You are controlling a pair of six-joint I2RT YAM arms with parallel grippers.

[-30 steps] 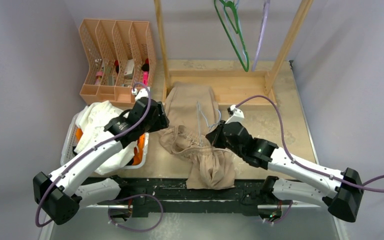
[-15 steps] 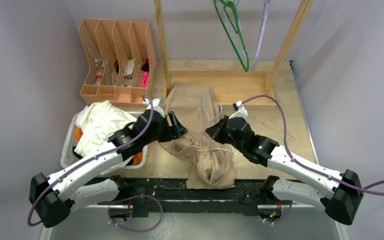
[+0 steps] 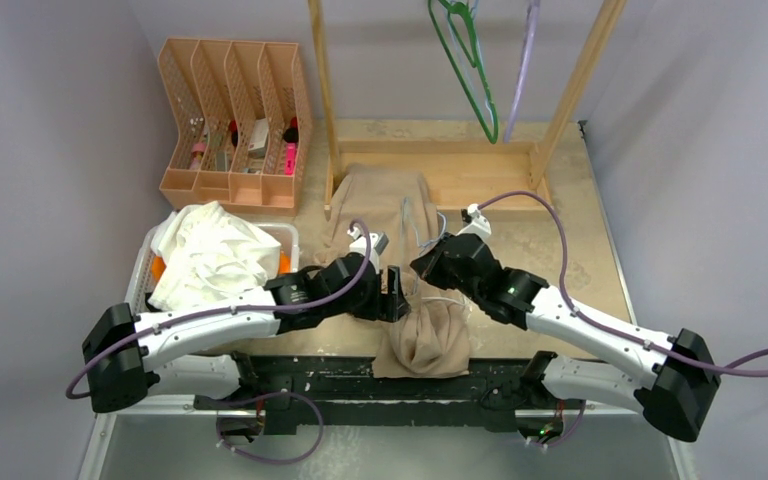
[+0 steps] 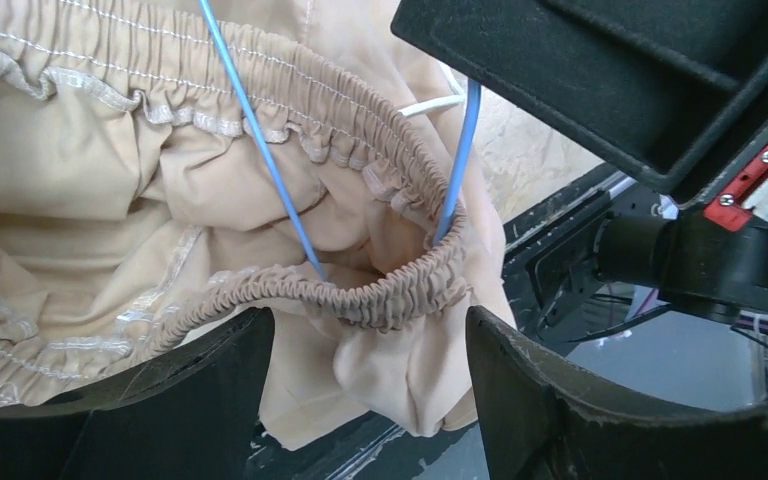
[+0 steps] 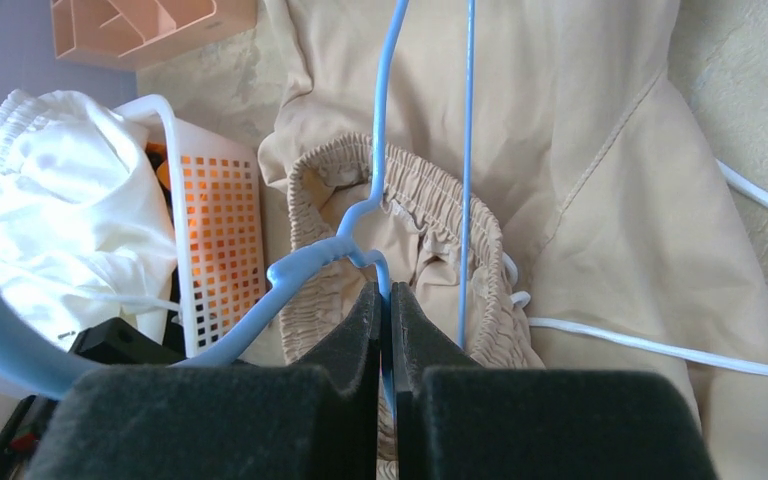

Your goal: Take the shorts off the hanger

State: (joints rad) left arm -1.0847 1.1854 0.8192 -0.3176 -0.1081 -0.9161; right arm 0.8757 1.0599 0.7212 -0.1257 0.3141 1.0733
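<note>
The beige shorts (image 3: 425, 335) lie bunched on the table with a thin blue wire hanger (image 3: 405, 225) threaded through the waistband. My right gripper (image 3: 430, 262) is shut on the hanger wire (image 5: 380, 130), just above the gathered waistband (image 5: 415, 190). My left gripper (image 3: 397, 290) is open and holds nothing; its fingers (image 4: 170, 400) straddle the elastic waistband (image 4: 360, 295) without closing on it. The white shorts (image 3: 210, 255) lie piled in the basket, with the orange shorts (image 3: 160, 268) peeking out beneath. The black shorts are partly in view beneath the white ones.
A white mesh basket (image 3: 288, 235) stands at the left. An orange file organiser (image 3: 232, 110) is at the back left. A wooden rack (image 3: 440, 170) at the back carries a green hanger (image 3: 470, 70) and a purple hanger (image 3: 525, 60). The table's front edge lies under the shorts.
My left arm has swung right from the basket to the beige shorts' waistband, close beside the right gripper. The right gripper has kept hold of the hanger, shifting only slightly.
</note>
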